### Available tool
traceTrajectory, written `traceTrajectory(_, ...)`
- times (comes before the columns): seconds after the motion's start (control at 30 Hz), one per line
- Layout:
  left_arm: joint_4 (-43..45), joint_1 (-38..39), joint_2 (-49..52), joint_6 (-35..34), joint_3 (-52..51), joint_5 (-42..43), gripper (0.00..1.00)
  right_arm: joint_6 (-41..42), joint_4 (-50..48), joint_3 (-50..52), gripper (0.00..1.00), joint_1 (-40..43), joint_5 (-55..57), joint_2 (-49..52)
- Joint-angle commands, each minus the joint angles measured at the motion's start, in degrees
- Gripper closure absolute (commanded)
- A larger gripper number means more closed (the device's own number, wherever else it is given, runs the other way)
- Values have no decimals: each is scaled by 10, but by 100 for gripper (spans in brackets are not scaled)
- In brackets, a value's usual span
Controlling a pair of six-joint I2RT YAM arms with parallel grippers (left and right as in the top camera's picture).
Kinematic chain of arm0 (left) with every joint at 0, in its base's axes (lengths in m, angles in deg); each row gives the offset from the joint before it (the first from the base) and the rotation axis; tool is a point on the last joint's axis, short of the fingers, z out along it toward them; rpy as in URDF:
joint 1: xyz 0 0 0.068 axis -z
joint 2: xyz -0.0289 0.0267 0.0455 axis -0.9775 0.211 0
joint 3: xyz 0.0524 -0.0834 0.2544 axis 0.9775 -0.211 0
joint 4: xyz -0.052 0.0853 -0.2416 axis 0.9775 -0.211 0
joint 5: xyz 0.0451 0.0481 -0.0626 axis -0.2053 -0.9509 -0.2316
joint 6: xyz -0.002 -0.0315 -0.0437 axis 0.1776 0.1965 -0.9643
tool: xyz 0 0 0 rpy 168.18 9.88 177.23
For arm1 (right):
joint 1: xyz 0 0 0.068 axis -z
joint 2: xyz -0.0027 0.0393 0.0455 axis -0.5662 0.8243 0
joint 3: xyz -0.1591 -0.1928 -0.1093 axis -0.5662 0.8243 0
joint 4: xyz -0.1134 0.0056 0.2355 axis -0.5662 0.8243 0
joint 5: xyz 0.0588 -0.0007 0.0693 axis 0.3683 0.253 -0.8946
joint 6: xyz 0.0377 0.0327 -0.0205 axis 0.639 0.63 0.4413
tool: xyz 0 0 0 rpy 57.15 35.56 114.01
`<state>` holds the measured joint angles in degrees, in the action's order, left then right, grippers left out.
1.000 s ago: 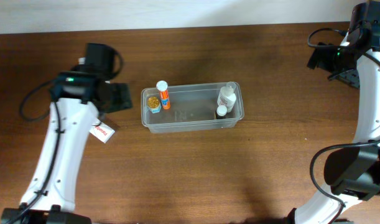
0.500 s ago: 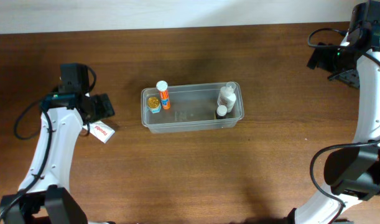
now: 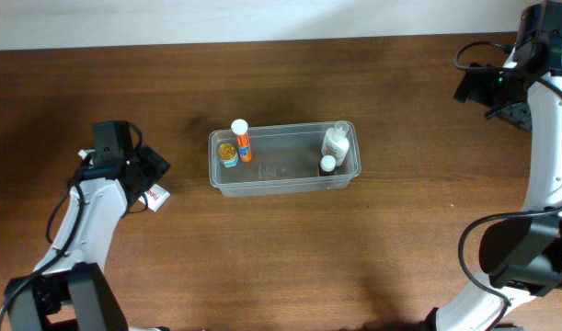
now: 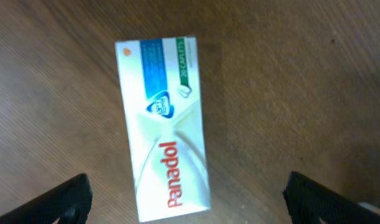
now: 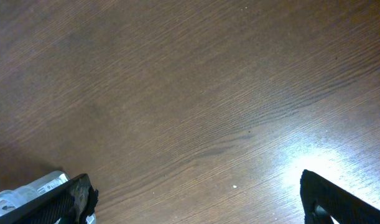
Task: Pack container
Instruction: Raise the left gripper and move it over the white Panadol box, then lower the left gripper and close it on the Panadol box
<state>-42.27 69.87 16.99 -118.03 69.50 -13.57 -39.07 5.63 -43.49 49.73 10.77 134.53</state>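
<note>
The clear plastic container stands at the table's middle. It holds an orange tube with a white cap, a small jar with a gold lid and a white bottle and a small dark bottle with a white cap at its right end. A white Panadol box lies flat on the table to the container's left, also seen in the overhead view. My left gripper hangs open just above the box, fingers on either side, not touching it. My right gripper is open and empty over bare wood at the far right back.
The table is dark brown wood. A pale wall edge runs along the back. The right arm's base stands at the right edge, the left arm's base at the lower left.
My left arm has swung back from near the container to the left and come down over the Panadol box. The right arm has not moved.
</note>
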Motion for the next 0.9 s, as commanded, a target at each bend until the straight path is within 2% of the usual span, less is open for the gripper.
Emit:
traceTrajectory(0.0,32,-1,5,-23,-26,17,1,4,0,-10,2,3,5,-16)
traceTrajectory(0.53,54,-1,92,-22,-32,14,1,4,0,-10,2,3,5,-16)
traceTrajectory(0.67,50,-1,92,8,-23,26,1,4,0,-10,2,3,5,-16)
traceTrajectory(0.87,-22,-1,92,35,35,26,1,4,0,-10,2,3,5,-16)
